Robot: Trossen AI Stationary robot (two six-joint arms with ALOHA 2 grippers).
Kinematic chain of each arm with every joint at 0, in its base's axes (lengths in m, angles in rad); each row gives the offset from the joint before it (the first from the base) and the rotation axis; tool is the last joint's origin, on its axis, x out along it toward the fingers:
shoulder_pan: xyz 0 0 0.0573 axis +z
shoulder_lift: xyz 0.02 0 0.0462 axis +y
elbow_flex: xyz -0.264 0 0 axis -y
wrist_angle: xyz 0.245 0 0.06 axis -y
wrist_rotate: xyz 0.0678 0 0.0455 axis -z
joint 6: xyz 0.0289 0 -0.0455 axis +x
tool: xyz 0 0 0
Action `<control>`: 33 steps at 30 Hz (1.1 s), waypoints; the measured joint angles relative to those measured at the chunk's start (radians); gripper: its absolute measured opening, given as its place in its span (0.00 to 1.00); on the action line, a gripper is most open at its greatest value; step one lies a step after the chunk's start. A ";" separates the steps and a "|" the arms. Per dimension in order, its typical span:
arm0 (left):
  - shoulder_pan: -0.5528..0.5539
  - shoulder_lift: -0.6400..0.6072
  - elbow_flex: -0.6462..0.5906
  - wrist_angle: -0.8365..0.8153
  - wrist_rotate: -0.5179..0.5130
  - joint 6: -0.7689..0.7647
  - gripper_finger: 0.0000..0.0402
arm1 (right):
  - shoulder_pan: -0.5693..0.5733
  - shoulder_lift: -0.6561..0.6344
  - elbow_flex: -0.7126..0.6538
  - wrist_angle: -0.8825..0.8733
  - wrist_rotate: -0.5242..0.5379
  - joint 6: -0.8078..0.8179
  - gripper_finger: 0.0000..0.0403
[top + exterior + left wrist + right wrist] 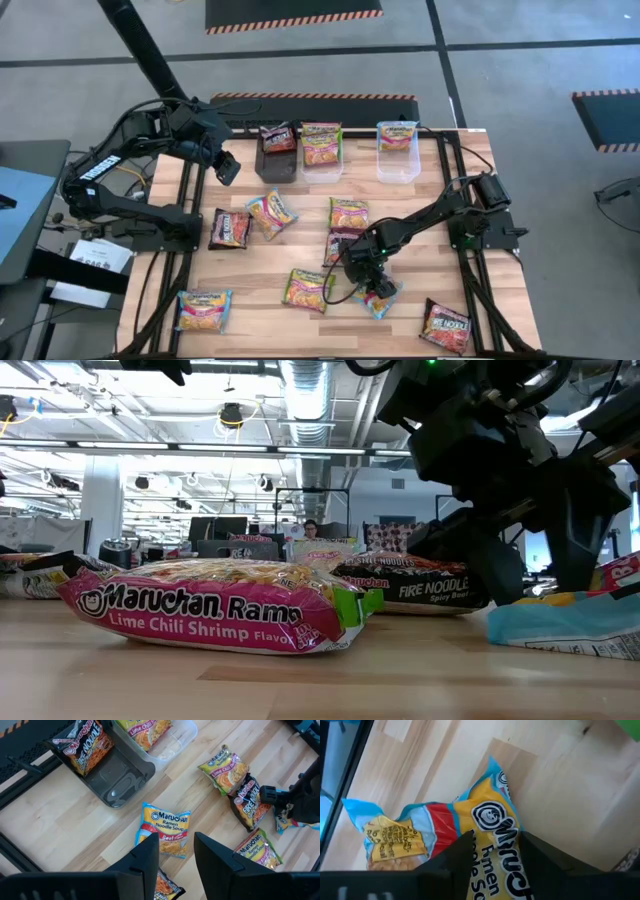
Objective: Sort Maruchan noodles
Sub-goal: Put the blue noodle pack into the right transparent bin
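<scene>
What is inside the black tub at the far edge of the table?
In the black tub one dark Fire Noodle packet leans against its far wall. The rest of the tub floor shows bare in the left wrist view; anything under that packet is covered.

"Maruchan Ramen Lime Chili Shrimp" reads on the pink-green packet; "Fire Noodle" on the dark packet.

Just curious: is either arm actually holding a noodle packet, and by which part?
Left gripper holds nothing. Right gripper straddles the blue packet mid-body; a firm grip cannot be told.
</scene>
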 joint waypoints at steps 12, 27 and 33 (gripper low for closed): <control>0.000 0.000 0.000 -0.004 0.000 0.042 0.27 | 0.015 0.005 -0.002 0.012 0.002 0.191 0.03; 0.000 0.000 0.000 -0.008 0.000 0.067 0.27 | 0.113 -0.106 0.094 -0.150 0.088 0.407 0.01; 0.000 0.000 0.000 -0.007 0.000 0.120 0.27 | 0.118 -0.182 0.118 -0.169 0.171 0.546 0.01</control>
